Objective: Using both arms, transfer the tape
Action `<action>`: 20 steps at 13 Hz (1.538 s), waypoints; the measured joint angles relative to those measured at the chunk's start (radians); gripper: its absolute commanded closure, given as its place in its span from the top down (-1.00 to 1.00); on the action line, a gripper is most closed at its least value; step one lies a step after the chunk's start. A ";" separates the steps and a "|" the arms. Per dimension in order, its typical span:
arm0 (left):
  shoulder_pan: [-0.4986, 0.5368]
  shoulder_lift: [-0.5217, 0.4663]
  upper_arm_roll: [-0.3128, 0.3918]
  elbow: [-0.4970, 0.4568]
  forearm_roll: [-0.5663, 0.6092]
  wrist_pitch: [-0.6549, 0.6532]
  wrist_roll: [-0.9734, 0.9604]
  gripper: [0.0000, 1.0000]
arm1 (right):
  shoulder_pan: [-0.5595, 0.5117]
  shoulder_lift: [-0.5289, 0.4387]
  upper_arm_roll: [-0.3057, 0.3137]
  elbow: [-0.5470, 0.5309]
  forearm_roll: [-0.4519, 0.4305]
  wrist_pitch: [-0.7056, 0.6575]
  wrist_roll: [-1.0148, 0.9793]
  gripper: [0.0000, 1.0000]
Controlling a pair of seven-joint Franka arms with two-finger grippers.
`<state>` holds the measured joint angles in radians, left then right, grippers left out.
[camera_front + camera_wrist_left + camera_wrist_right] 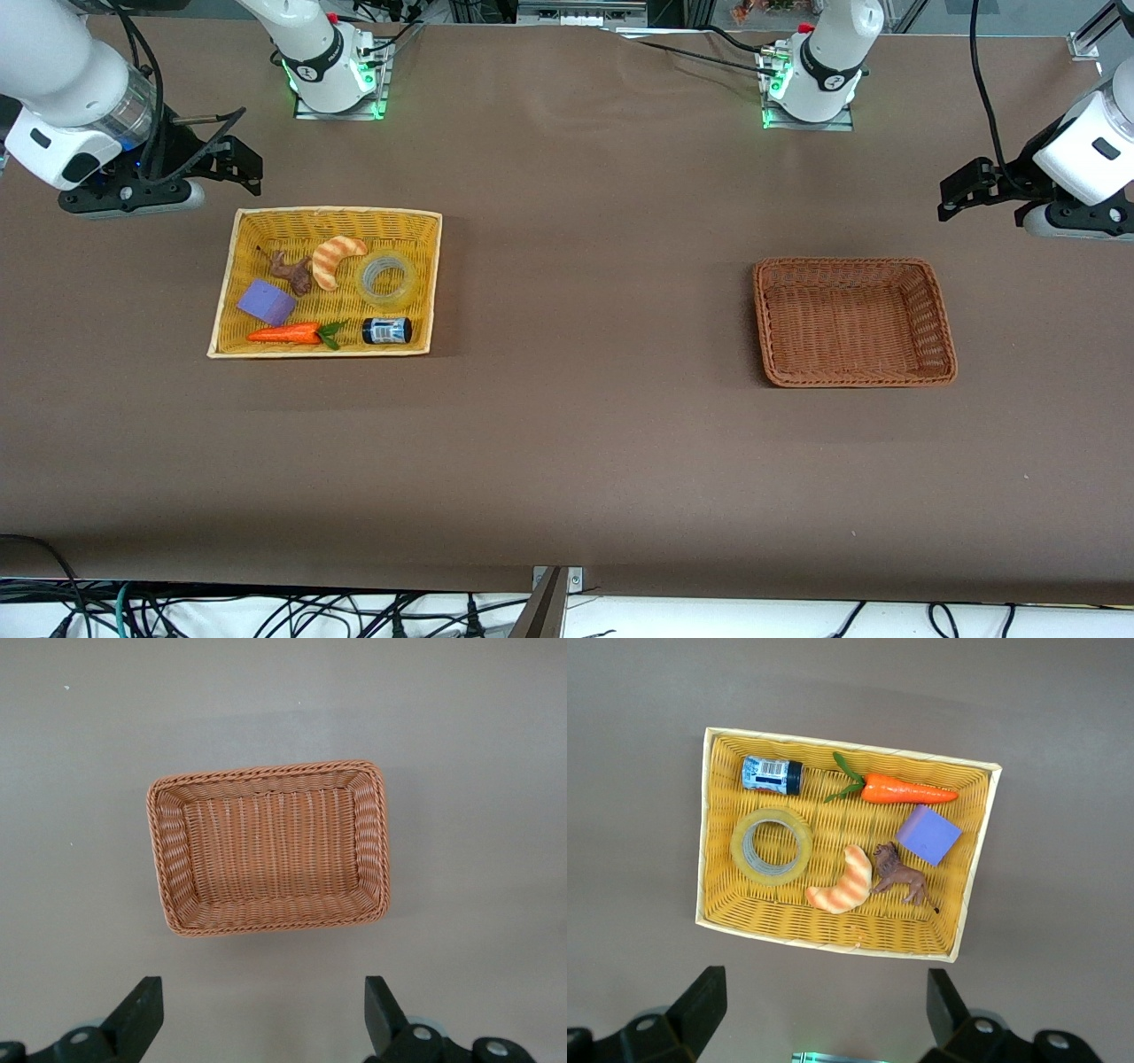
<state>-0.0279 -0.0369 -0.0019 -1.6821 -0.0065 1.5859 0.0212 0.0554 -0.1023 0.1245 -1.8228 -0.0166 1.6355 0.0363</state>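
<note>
The tape, a pale-yellow translucent ring, lies flat in the yellow basket, beside the striped crescent bread and above the small dark bottle. It also shows in the right wrist view. My right gripper is open and empty, up in the air over bare table next to the yellow basket, on the side of the robot bases. My left gripper is open and empty, high over the table near the brown wicker basket, which is empty.
The yellow basket also holds a toy carrot, a purple block and a small brown animal figure. The brown tablecloth stretches wide between the two baskets. Cables hang along the table's front edge.
</note>
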 measured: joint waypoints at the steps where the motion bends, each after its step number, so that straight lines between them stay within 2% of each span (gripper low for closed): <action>1: 0.000 0.000 0.000 0.000 0.000 0.000 0.000 1.00 | 0.000 0.000 0.000 0.000 0.000 0.000 0.000 1.00; 16: 0.000 0.000 0.000 0.000 0.000 0.000 0.000 1.00 | 0.000 0.001 0.000 -0.005 0.000 -0.037 -0.004 1.00; 18: 0.000 0.000 0.000 0.000 0.000 0.000 0.000 1.00 | 0.000 0.003 0.000 -0.044 0.001 -0.011 -0.004 1.00; 20: 0.000 0.000 0.000 0.000 0.000 0.000 0.000 1.00 | 0.000 0.008 0.000 -0.151 0.001 0.110 -0.004 1.00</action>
<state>-0.0279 -0.0370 -0.0019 -1.6820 -0.0065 1.5859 0.0212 0.0554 -0.0939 0.1245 -1.9736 -0.0154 1.7454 0.0325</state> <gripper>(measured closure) 0.000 0.000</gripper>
